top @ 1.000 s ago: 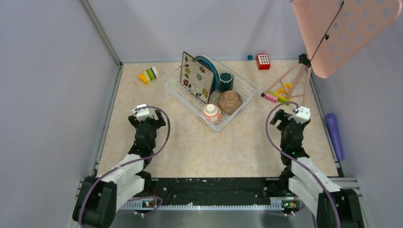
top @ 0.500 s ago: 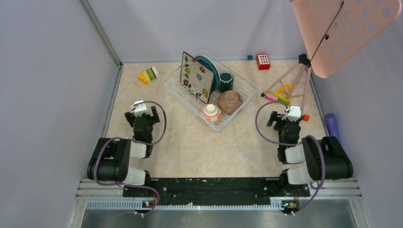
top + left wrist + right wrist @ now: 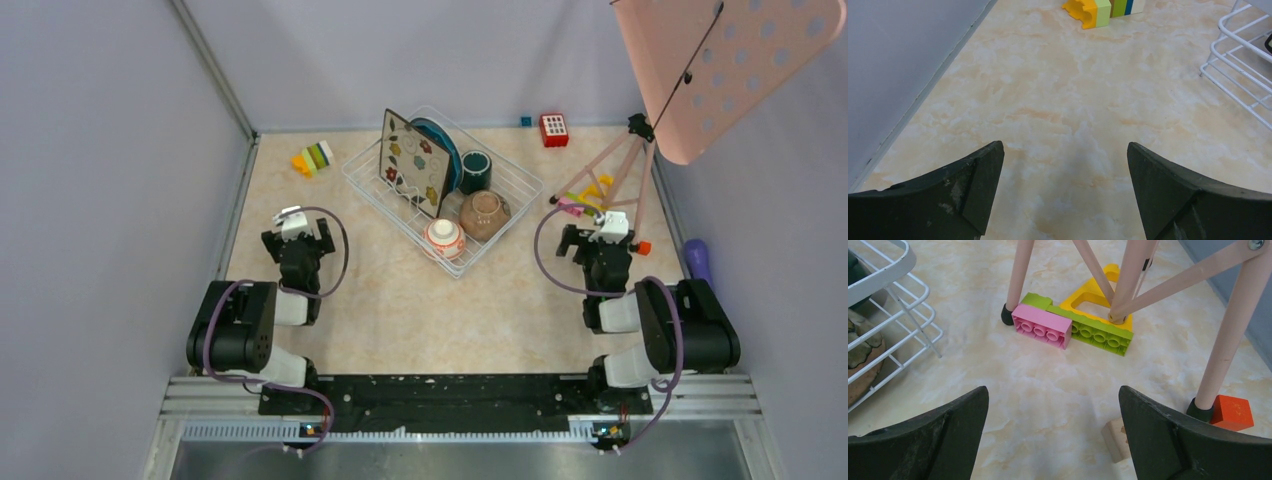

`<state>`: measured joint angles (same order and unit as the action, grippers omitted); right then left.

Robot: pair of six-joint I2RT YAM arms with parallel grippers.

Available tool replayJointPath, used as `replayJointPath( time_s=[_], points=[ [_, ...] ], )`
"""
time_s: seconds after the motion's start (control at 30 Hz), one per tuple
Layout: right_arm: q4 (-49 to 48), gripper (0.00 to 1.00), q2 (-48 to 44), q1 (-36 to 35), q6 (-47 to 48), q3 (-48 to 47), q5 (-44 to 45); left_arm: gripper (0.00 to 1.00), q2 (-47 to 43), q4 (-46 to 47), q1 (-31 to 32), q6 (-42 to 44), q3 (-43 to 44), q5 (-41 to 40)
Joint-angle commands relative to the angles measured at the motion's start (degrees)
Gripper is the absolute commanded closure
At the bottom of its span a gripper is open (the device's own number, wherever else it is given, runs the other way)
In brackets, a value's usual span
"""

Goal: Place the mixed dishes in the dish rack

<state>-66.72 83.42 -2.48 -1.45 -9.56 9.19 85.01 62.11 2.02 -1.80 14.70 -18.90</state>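
Observation:
The white wire dish rack [image 3: 520, 180] stands at the table's back middle. In it, the square leaf-patterned plate [image 3: 412, 172] stands on edge with the blue plate [image 3: 441, 143] behind it, beside the dark green mug [image 3: 474, 170], the brown bowl [image 3: 485, 214] and the orange-white bowl [image 3: 444, 238]. The grey-rimmed plate is not visible. My left gripper [image 3: 296, 236] is open and empty, left of the rack, whose corner shows in the left wrist view [image 3: 1243, 55]. My right gripper [image 3: 594, 240] is open and empty, right of the rack [image 3: 903, 262]. Both hover low over bare table [image 3: 1065, 150] [image 3: 1054, 392].
The pink perforated board [image 3: 740, 60] stands on a tripod [image 3: 1020, 275] at back right. Pink [image 3: 1043, 326], green [image 3: 1098, 331] and yellow [image 3: 1093, 292] bricks lie at the tripod's feet. An orange block [image 3: 1232, 412] and a wooden block [image 3: 1115, 440] lie near my right fingers. Stacked coloured blocks [image 3: 1103, 7] lie at back left.
Both arms have lowered their grippers a little over the table. The grippers stay open and have shifted slightly away from the bases. The dishes in the rack have not moved.

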Motion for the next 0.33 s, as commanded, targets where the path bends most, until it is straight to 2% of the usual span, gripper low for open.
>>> replayJointPath(
  time_s=[0.0,0.3],
  points=[
    [-2.19,0.01,0.16,0.28,0.73,-1.51,-1.43,0.02,-0.25,2.94,-0.22,-0.60,1.17,0.53],
    [-2.17,0.01,0.11,0.28,0.66,-1.51,-1.46,0.02,-0.27,2.37,-0.44,-0.66,1.30,1.12]
  ],
)
